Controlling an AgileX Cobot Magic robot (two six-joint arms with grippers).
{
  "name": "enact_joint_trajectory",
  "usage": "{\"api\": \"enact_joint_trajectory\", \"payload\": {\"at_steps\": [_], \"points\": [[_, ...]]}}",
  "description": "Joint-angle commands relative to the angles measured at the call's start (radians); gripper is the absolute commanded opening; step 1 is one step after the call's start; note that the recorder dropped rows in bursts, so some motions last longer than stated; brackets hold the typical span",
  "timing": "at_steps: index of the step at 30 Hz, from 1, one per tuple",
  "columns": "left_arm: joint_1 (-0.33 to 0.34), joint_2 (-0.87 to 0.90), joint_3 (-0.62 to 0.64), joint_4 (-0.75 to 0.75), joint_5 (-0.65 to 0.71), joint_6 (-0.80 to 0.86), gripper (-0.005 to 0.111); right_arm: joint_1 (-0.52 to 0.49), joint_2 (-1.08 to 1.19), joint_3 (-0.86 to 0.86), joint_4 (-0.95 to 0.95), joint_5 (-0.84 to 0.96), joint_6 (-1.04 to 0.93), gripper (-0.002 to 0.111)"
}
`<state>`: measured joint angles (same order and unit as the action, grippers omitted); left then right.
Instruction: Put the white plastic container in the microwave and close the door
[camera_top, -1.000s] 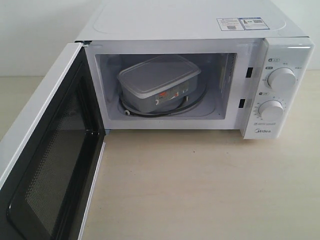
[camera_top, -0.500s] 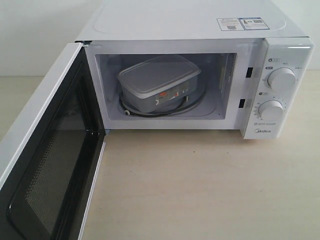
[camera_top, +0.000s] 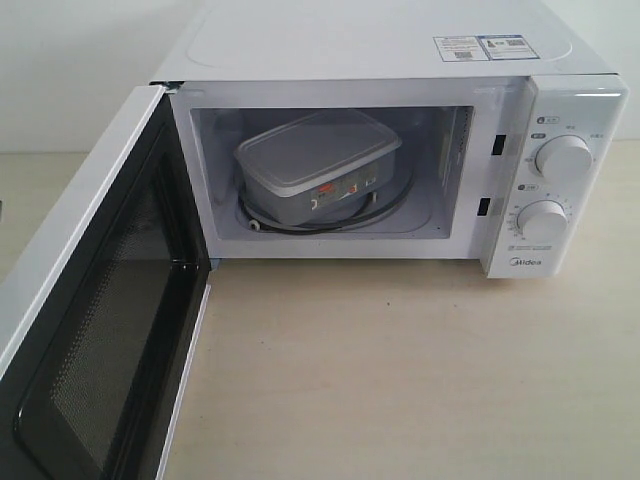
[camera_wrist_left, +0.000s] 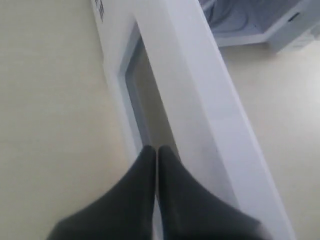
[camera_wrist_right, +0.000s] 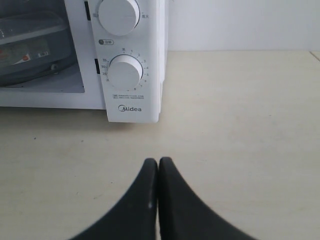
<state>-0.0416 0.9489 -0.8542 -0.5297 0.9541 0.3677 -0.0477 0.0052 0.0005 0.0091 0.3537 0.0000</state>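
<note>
The white plastic container (camera_top: 315, 150) sits lid-up on the turntable inside the microwave (camera_top: 380, 40); it also shows in the right wrist view (camera_wrist_right: 30, 45). The door (camera_top: 110, 330) stands wide open to the left, its black mesh inner face showing. My left gripper (camera_wrist_left: 157, 149) is shut with nothing in it, and it is close to the door's outer side (camera_wrist_left: 200, 100), by the dark window (camera_wrist_left: 147, 105). My right gripper (camera_wrist_right: 158, 161) is shut and empty over the table, in front of the microwave's knob panel (camera_wrist_right: 125, 72). Neither gripper shows plainly in the exterior view.
The beige tabletop (camera_top: 400, 380) stretches in front of the microwave. Two round knobs (camera_top: 562, 158) sit on the right panel. A pale wall stands behind. The open door juts far out towards the front left.
</note>
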Motion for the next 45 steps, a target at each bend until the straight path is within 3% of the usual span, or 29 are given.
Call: {"api": "enact_joint_trajectory", "payload": {"at_steps": [1, 3, 6, 15, 23, 45], "points": [[-0.003, 0.071, -0.005, -0.167, 0.089, 0.126, 0.004, -0.002, -0.005, -0.001, -0.001, -0.004, 0.0, 0.0], [-0.008, 0.107, -0.005, -0.248, 0.111, 0.194, 0.004, -0.002, -0.005, -0.001, -0.001, -0.004, 0.0, 0.0], [-0.073, 0.146, -0.005, -0.302, 0.085, 0.269, 0.004, -0.002, -0.005, -0.001, -0.001, -0.004, 0.0, 0.0], [-0.276, 0.288, -0.019, -0.379, -0.152, 0.312, 0.004, -0.002, -0.005, -0.001, -0.001, -0.004, 0.0, 0.0], [-0.416, 0.457, -0.126, -0.446, -0.302, 0.369, 0.004, -0.002, -0.005, -0.001, -0.001, -0.004, 0.0, 0.0], [-0.43, 0.471, -0.166, -0.367, -0.314, 0.41, 0.004, -0.002, -0.005, -0.001, -0.001, -0.028, 0.0, 0.0]]}}
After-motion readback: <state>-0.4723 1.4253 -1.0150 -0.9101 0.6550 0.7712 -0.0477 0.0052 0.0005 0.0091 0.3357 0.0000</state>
